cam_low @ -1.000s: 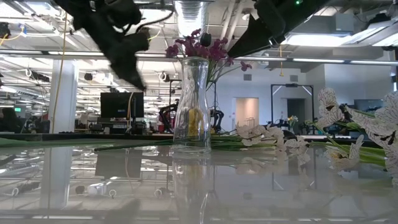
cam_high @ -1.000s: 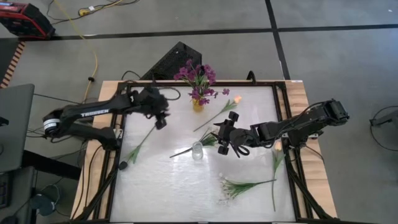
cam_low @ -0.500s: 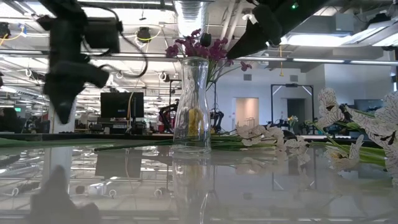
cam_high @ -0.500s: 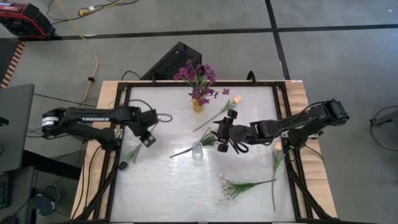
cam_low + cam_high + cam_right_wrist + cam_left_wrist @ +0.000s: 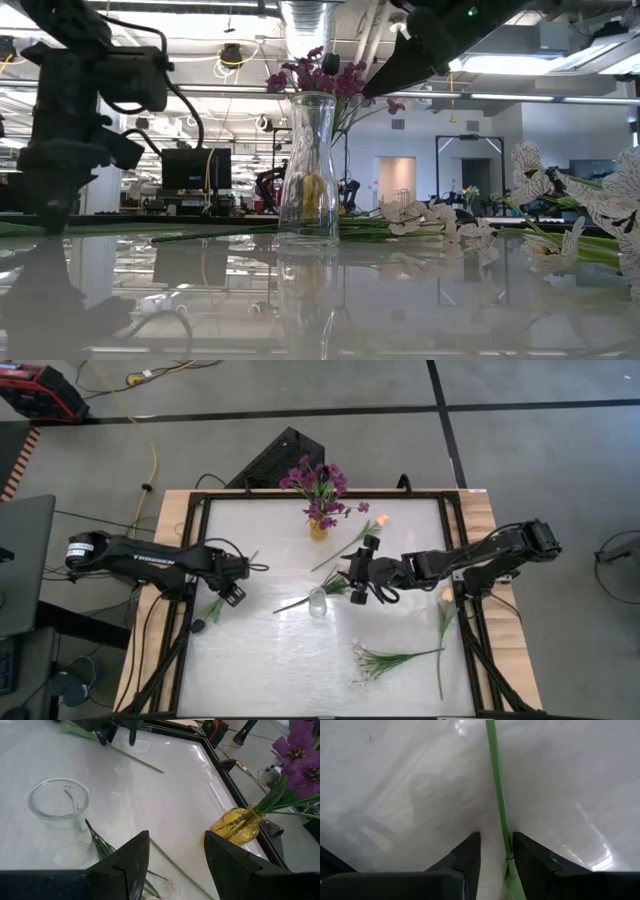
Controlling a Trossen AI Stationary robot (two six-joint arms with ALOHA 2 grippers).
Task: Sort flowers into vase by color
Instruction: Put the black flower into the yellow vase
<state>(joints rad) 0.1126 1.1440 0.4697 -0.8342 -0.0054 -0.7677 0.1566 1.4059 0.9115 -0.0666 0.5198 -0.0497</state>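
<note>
The left arm had white letters on it that read TROSSEN (image 5: 153, 559). No other words could be read.

The left gripper (image 5: 232, 593) was down low near the left side of the white table (image 5: 270, 670). Its two fingers stood a little apart, one on each side of a thin green stem (image 5: 496, 795). They were not squeezing it. That stem belonged to the dark bud flower (image 5: 211, 611), which lay flat on the table by the left edge. A second before, this gripper was farther back on the table and higher up. Now it had come down over the stem.

The right gripper (image 5: 362, 581) hung above the middle of the table, near the clear glass vase (image 5: 317, 602). Its fingers were about halfway open and held nothing. It had moved a tiny bit toward the back.

The purple flowers (image 5: 318, 484) stood in the small yellow vase (image 5: 318, 529) at the back. A peach tulip (image 5: 352, 544) lay between that vase and the right gripper. A white spray (image 5: 306, 598) lay beside the clear vase, with its stem running past it. More white flowers (image 5: 385, 658) lay at the front right. Another tulip (image 5: 444, 622) lay by the right edge. None of these had moved.
</note>
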